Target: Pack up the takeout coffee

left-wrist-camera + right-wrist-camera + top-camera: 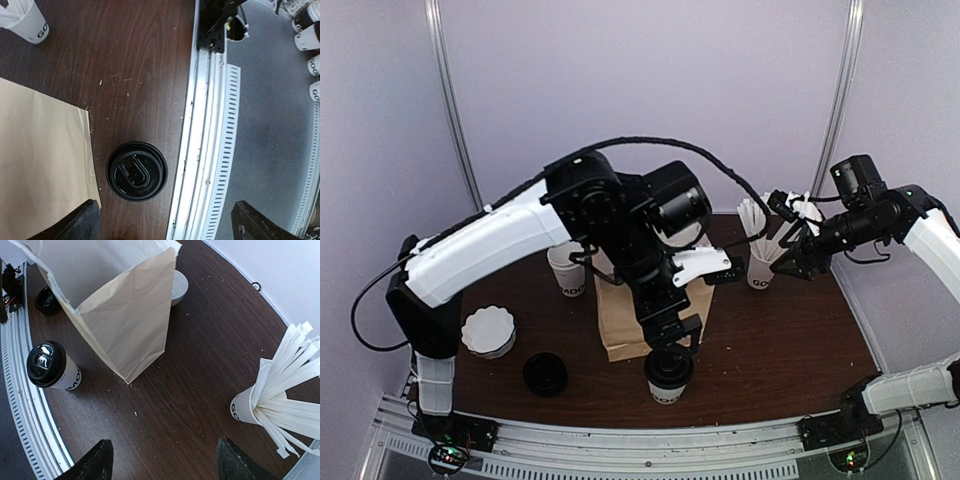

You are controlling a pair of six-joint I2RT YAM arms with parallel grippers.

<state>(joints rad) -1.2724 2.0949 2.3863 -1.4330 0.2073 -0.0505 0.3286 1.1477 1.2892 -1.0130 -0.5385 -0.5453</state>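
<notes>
The takeout coffee (669,377), a white cup with black lettering and a black lid, stands near the table's front edge, just in front of the upright brown paper bag (620,322). My left gripper (672,345) hovers open right above it. In the left wrist view the black lid (136,171) lies between and ahead of my fingers (80,224), beside the bag (40,165). My right gripper (793,262) is open and empty at the back right. Its wrist view shows the coffee (50,366) and the open bag (120,315).
A white cup of white sticks (763,262) stands by the right gripper (165,466). A lidless white cup (567,272) stands to the left of the bag. A loose black lid (545,374) and a white fluted dish (488,332) lie front left. The metal rail (205,150) runs along the front edge.
</notes>
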